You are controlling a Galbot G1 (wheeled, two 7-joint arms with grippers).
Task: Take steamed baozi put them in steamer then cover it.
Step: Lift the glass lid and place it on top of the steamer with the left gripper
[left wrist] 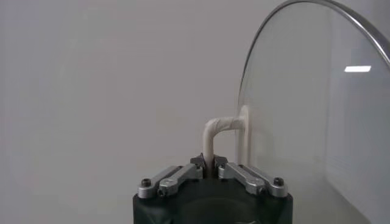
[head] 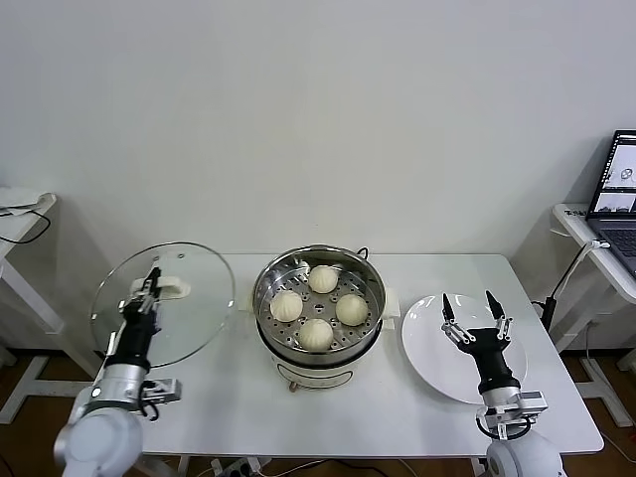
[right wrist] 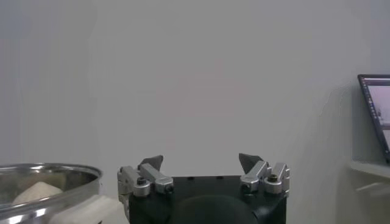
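- My left hand [head: 151,281] is clenched on the white handle [left wrist: 214,135] of the cover [head: 164,303]. I hold the glass disc about level, handle up, over the left end of the bench [head: 238,397].
- My right hand [head: 470,310] is released, fingers spread and gripping nothing, hovering over the bare white plate [head: 427,348] on the right side of the bench.
- The steamer [head: 320,316] stands between my two hands at the middle of the bench, its mouth open upward.
- All four baozi [head: 316,334] lie on the perforated tray inside it, in a loose ring, none on the plate, so I judge the loading done and only the covering left.
- The relation that counts: the steamer lies to the right of my left hand, and the cover's near rim sits just beside the steamer's left wall, apart from it. My left arm already carries the cover, so it is the one to finish.
- The cover's face now lies about level, and the steamer's rim lies flat, so I judge I must keep the disc level as I carry it right and down.
- Open bench lies before the steamer, and nothing stands between cover and pot. The steamer's right side handle comes near the plate's edge.
- Beyond is a plain wall; a laptop [head: 618,194] sits on a side desk far right, well apart.
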